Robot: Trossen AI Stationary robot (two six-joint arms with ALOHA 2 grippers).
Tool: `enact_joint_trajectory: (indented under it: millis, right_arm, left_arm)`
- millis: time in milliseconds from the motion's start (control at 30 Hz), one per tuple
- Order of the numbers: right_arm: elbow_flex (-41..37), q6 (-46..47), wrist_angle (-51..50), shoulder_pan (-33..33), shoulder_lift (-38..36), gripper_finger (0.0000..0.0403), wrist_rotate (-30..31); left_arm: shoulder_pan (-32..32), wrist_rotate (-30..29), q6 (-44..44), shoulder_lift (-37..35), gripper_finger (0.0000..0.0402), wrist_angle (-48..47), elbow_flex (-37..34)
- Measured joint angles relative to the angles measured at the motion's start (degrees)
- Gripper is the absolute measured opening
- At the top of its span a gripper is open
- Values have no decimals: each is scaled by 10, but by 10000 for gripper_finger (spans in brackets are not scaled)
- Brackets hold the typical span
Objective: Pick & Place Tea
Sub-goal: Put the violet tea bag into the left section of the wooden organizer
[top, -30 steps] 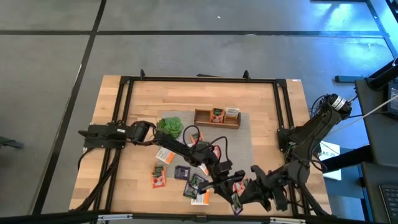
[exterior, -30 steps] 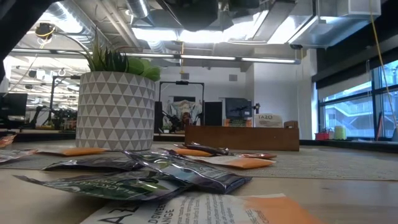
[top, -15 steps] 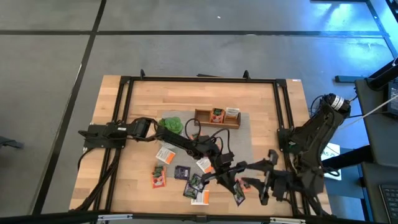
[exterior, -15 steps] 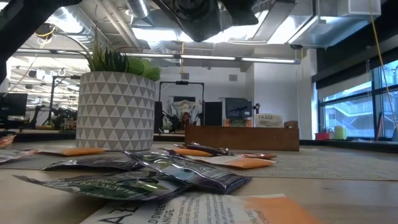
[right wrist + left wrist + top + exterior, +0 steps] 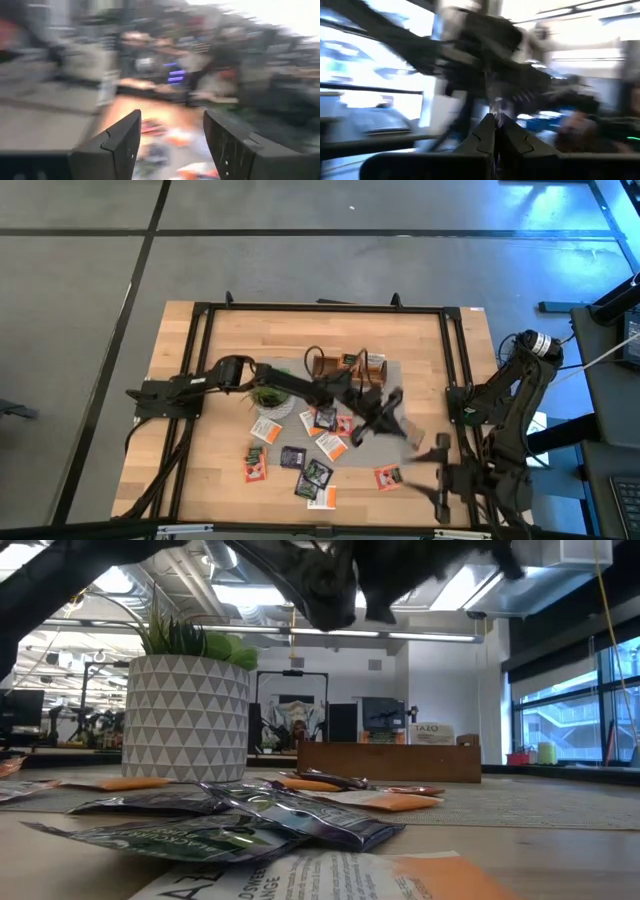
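Several tea sachets lie flat on the table's near middle, among them an orange-red one (image 5: 388,477), a dark one (image 5: 293,457) and a white one (image 5: 322,498); they fill the front of the low view (image 5: 250,815). My left arm reaches across the table, above the grey mat. Its gripper (image 5: 403,430) is shut, near the wooden box (image 5: 350,367). The blurred left wrist view shows a thin sliver (image 5: 495,102) between the shut tips (image 5: 495,119). My right gripper (image 5: 440,478) is open and empty near the table's near right corner, and its wrist view (image 5: 172,135) shows the sachets ahead. My left gripper is shut on a thin thing that sticks out beyond its fingertips (image 5: 495,105), seen edge-on, seemingly a dark tea sachet. It is pinched between the two fingers and lifted clear of the table. Blur hides which part of it the fingers have.
A green plant in a white patterned pot (image 5: 270,392) stands under my left arm, left of the box; it looms at the left of the low view (image 5: 185,715). The box (image 5: 390,760) holds sachets in two compartments. A black frame (image 5: 320,308) runs round the table.
My left gripper has swung from near the table's near edge toward the far edge, to a place near the box. The dark sachet that was held up between the grippers no longer shows near the table's near edge. My right gripper has drawn back toward the right edge.
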Motion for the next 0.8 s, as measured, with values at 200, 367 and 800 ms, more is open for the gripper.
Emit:
enact_joint_trajectory:
  millis: [200,367,800]
  right_arm:
    - [0,111,-45,0,1,216,-171]
    - [0,213,-124,0,1,216,-237]
    - [0,431,-391,-20,0,216,-218]
  left_arm:
    - [34,-62,53,-1,4,-49,0]
    - [45,-119,144,-35,4,-168,0]
    - [-12,-403,358,-280,4,-621,0]
